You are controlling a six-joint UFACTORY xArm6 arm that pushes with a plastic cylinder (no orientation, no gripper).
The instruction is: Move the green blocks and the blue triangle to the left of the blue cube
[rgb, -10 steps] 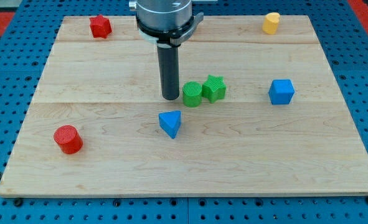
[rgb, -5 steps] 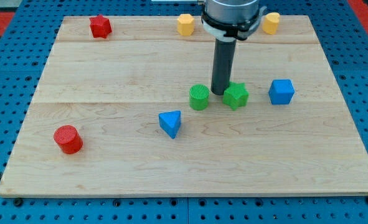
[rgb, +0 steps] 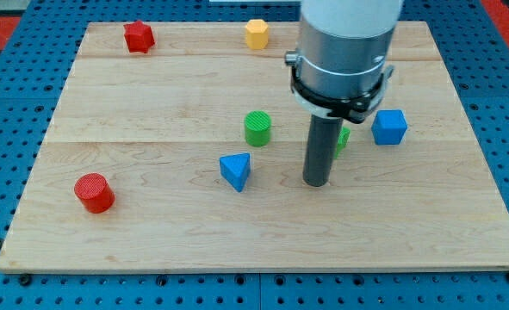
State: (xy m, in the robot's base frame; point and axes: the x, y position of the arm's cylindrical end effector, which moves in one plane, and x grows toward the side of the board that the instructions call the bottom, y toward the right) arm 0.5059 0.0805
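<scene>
No pincer on this rig, just a dark rod, so nothing opens, closes or holds anything. My tip sits on the desk a bit right of centre, toward the bottom edge, touching no block that I can see.

Task blocks:
- blue cube: right half of the desk, mid-height. That's the reference.
- green cylinder: near the desk centre, well left of the cube.
- second green block: mostly hidden behind the rod, only a sliver shows. Shape can't be made out. It sits just left of the cube, close to it; can't tell if they touch.
- blue triangle: left of centre, slightly toward the bottom edge, below the cylinder.

Key relation: the triangle lies to the left of my tip, at roughly the same height on the desk, clear desk between them. The hidden green block lies just up and right of the tip. All three blocks already look to be on the cube's left side, so my read is the task is nearly done, maybe only tidying left. Any push toward the right edge from here would risk shoving the hidden green block into the cube.

Bystanders: red cylinder near the bottom-left corner, red star at the top-left corner, yellow block on the top edge.
</scene>
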